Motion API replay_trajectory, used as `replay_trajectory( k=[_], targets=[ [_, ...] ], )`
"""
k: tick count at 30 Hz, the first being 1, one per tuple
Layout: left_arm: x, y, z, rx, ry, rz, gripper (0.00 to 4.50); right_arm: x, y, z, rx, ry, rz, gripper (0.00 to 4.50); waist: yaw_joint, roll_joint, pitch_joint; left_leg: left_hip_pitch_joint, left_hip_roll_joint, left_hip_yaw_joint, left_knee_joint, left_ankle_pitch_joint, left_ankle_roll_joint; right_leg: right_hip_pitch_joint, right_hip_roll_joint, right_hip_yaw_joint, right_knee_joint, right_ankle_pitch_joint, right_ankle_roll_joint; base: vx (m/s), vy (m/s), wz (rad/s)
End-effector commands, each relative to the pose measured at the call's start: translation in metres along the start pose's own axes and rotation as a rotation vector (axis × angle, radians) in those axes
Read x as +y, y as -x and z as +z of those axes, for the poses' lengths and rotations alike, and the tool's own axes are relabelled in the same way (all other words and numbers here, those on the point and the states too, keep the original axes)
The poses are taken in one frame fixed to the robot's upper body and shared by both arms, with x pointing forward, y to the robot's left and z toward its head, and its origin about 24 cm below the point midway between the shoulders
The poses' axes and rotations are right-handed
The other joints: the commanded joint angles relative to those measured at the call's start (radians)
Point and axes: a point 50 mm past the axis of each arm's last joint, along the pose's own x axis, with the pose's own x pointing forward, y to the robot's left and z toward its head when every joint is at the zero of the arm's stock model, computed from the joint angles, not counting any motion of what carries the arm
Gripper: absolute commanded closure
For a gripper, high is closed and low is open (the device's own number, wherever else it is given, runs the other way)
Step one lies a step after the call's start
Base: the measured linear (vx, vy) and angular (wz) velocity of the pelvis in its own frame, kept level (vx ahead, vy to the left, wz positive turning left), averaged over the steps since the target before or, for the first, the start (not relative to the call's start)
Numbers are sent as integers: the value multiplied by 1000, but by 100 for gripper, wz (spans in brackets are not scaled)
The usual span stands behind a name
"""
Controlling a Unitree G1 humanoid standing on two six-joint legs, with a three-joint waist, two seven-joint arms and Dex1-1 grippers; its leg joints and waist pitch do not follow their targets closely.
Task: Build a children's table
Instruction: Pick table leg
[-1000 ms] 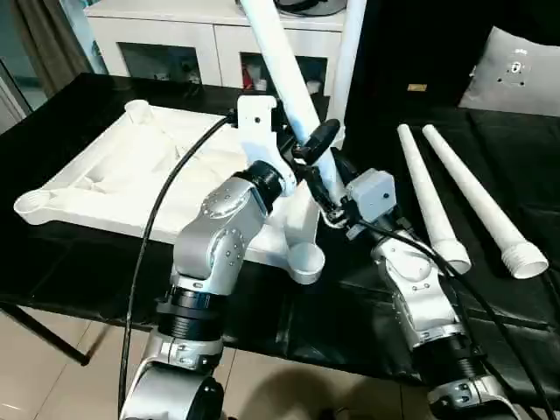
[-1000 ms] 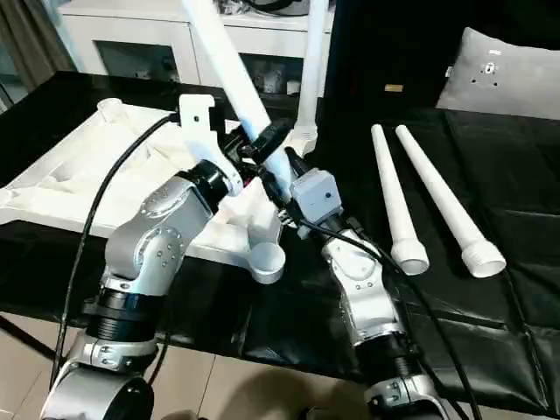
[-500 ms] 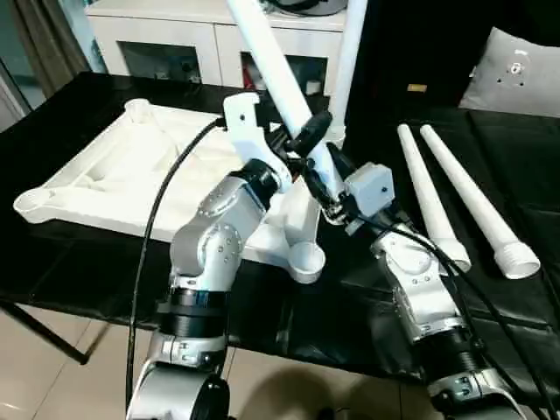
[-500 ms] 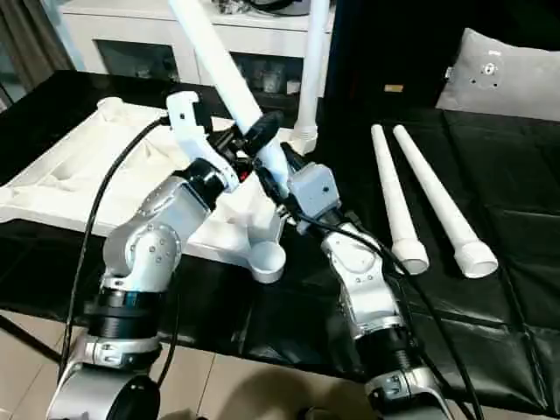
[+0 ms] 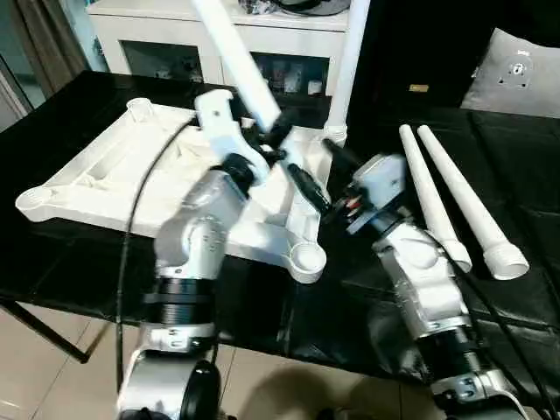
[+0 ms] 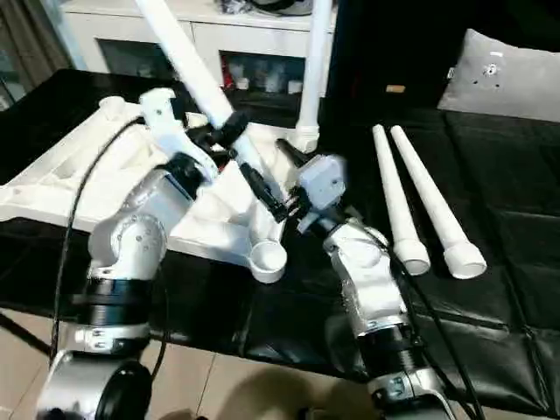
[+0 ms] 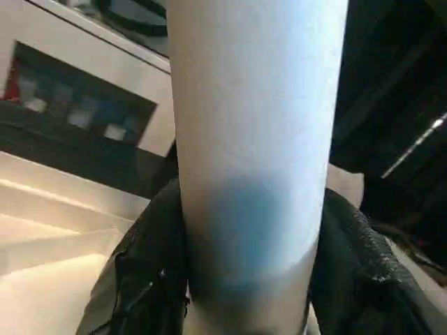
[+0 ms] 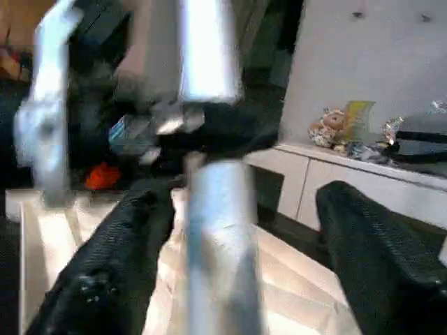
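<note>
Tabletop: white, upside down on the black desk, ribbed underside up, round sockets at the corners.
Near corner socket: open, at the desk's front side, just before the two hands.
Standing leg: white, upright in the far corner socket of the tabletop.
Held leg: white, tilted, upper end leaning away to the left and out of the picture's top, lower end above the tabletop between the hands.
Loose legs: two, flat on the desk to the right of the tabletop, side by side, wide ends toward the robot, well apart from both hands.
Left hand: pinching the held leg, one black finger on each side of it, pressed to the white surface in the left wrist view.
Right hand: spread wide, black fingers standing apart on both sides of the held leg, no contact visible in the right wrist view; picture blurred there.
Right hand place: just right of the left hand, over the near right part of the tabletop.
Cabinet: white, with glass doors, behind the desk.
Cushion: grey, at the far right behind the desk.
</note>
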Motion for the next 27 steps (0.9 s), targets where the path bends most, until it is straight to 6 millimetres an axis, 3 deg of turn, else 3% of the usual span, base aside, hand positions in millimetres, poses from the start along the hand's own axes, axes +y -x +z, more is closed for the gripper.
replay_trajectory(
  k=[1,4,10,15,19,27],
  targets=[
    [0,-2,10,4,-18,-36,260,-19,4,9,-10,-81,-109,63,3,-15,-81,-4,13,8,-58,-93,112,74,-54,35,-66,-255,-150,0,0,0],
    [0,0,14,25,-25,-82,262,-31,6,6,87,-161,-161,38,3,-15,-80,0,12,8,-59,-77,97,74,-50,36,-63,-241,-154,0,0,0],
    [-4,7,26,68,-27,-227,262,-43,9,22,134,-271,-23,1,8,-15,-82,-6,10,11,-55,-70,92,78,-56,36,-63,-241,-162,0,0,0],
    [-12,13,32,99,-19,-355,262,-42,11,35,163,-353,79,1,10,-15,-82,-5,10,10,-55,-55,93,78,-55,34,-62,-247,-167,0,0,0],
    [-19,18,36,120,-15,-468,262,-38,15,41,187,-407,172,1,15,-18,-80,-3,10,11,-56,-70,78,77,-55,35,-67,-296,-149,0,0,0],
    [-42,36,50,197,-101,-853,262,-17,30,54,272,-501,533,1,35,-20,-79,0,15,11,-58,-66,69,74,-59,38,-64,-314,-135,0,0,0]
  ],
)
